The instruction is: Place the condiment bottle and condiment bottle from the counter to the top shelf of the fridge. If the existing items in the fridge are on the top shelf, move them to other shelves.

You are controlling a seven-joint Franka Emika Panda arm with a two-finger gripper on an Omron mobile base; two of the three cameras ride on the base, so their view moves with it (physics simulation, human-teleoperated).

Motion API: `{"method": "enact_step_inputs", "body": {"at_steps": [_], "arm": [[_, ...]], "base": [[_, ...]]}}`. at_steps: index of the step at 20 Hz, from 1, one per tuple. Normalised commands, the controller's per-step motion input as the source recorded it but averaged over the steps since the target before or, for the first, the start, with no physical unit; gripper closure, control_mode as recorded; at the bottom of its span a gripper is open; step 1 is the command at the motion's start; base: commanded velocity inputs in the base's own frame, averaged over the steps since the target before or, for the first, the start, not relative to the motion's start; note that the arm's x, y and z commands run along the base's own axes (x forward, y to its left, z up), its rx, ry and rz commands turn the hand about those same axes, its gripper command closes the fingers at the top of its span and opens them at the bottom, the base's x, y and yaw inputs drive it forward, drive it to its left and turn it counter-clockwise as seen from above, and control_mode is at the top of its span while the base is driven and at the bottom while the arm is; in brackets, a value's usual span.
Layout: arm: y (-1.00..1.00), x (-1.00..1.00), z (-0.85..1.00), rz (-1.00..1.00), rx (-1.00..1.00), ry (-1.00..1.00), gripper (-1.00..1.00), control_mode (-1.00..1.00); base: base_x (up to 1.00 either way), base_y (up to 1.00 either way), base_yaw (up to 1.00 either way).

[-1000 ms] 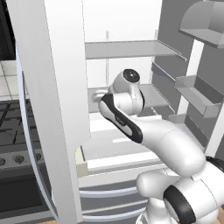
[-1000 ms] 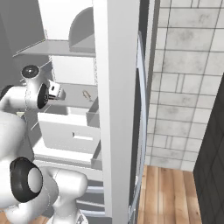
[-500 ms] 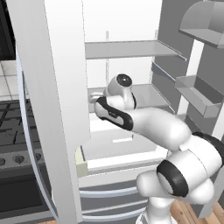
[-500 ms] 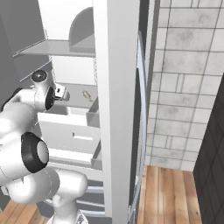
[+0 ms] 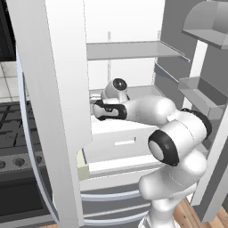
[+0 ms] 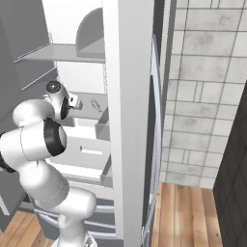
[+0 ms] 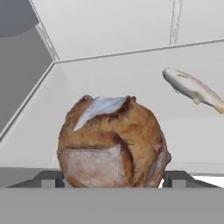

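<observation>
Inside the open fridge, we are reaching along a middle shelf with our gripper spread wide, its two dark tips holding a round crusty bread loaf between them. Beyond the loaf, well apart, a pale fish is lying on the same shelf. We are judging this a clearing move; the condiment bottles' whereabouts we cannot tell.

base views flank fridge, hand view close (inside)
</observation>
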Motion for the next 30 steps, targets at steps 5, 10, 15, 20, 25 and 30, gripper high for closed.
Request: {"method": "enact_step_inputs", "body": {"at_steps": [5, 10, 15, 20, 25, 30], "arm": [[0.17, 0.79, -0.32, 0.00, 0.00, -0.03, 1.00, -1.00], [0.27, 0.96, -0.34, 0.00, 0.00, -0.02, 1.00, -1.00], [0.31, 1.00, -0.24, 0.00, 0.00, 0.00, 1.00, -1.00], [0.38, 0.83, -0.04, -0.09, 0.00, 0.03, -1.00, -1.00], [0.31, 0.57, 0.01, -0.16, 0.00, 0.13, -1.00, -1.00], [0.01, 0.11, 0.00, -0.16, 0.00, 0.03, -1.00, -1.00]], "base": [[0.00, 0.00, 0.00], [0.00, 0.00, 0.00], [0.00, 0.00, 0.00], [0.00, 0.00, 0.00], [0.00, 0.00, 0.00], [0.00, 0.00, 0.00]]}}
